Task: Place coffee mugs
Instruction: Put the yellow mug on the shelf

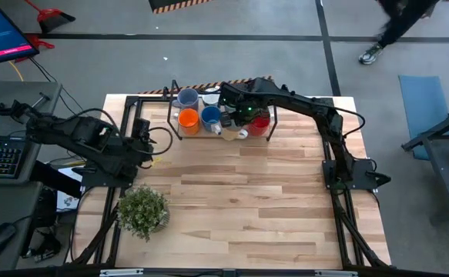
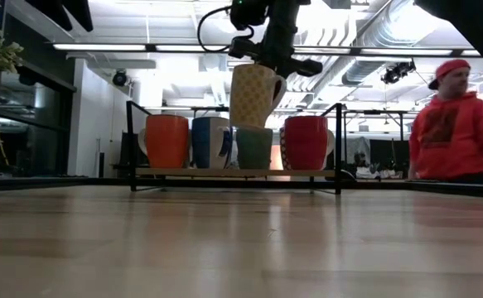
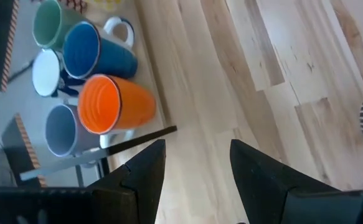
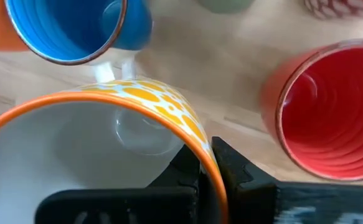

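The right jaws [image 4: 206, 163] are clamped on the rim of the white mug with the yellow-orange pattern [image 4: 106, 134], one finger inside the rim and one outside, and the mug hangs clear in the air over the black rack [image 2: 233, 172] at the far edge of the wooden surface [image 1: 239, 200]. In the low view that patterned mug sits tilted a bit, straight above the green mug [image 2: 254, 147], not touching it as far as the view shows. Just past the right jaws sits the red mug [image 4: 327, 109] on one side and the blue mug [image 4: 75, 28] on the other, both upright and open-side up. The orange mug [image 3: 116, 106] stands at the end of the row next to the blue one, with a grey-blue mug [image 3: 63, 129] and a white mug [image 3: 46, 73] behind them. The left jaws [image 3: 197, 165] are spread open with nothing between them, hovering over bare wood a little off from the orange mug's end of the rack. A potted plant [image 1: 142, 211] sits near the left arm's base, well apart from the mugs. A person in a red hoodie [image 2: 456, 132] is in the room beyond.
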Controlling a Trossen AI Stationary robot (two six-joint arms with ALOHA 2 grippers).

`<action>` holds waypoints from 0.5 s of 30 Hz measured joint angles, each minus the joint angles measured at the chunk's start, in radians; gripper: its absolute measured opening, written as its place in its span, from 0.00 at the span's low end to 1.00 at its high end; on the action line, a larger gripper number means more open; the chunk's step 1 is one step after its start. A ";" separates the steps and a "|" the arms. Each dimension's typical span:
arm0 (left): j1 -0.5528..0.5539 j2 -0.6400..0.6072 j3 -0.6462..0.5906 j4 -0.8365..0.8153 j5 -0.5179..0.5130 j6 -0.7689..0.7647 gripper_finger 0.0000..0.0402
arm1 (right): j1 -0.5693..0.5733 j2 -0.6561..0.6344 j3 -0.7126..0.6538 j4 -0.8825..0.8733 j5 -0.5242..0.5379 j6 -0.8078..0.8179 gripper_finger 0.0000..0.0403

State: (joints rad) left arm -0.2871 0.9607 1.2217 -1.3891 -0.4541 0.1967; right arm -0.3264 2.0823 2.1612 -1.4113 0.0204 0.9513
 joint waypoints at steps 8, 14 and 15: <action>0.000 -0.086 0.000 0.000 -0.001 0.085 0.42 | 0.023 0.000 0.000 -0.007 0.009 0.100 0.00; 0.000 -0.127 0.000 0.001 -0.001 0.113 0.42 | 0.049 0.000 0.000 -0.030 0.036 0.165 0.00; 0.000 -0.130 0.000 0.001 -0.001 0.119 0.42 | 0.054 0.000 0.000 -0.043 0.035 0.174 0.00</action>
State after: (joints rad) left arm -0.2871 0.8304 1.2221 -1.3884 -0.4549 0.3162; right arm -0.2728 2.0827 2.1612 -1.4538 0.0552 1.1249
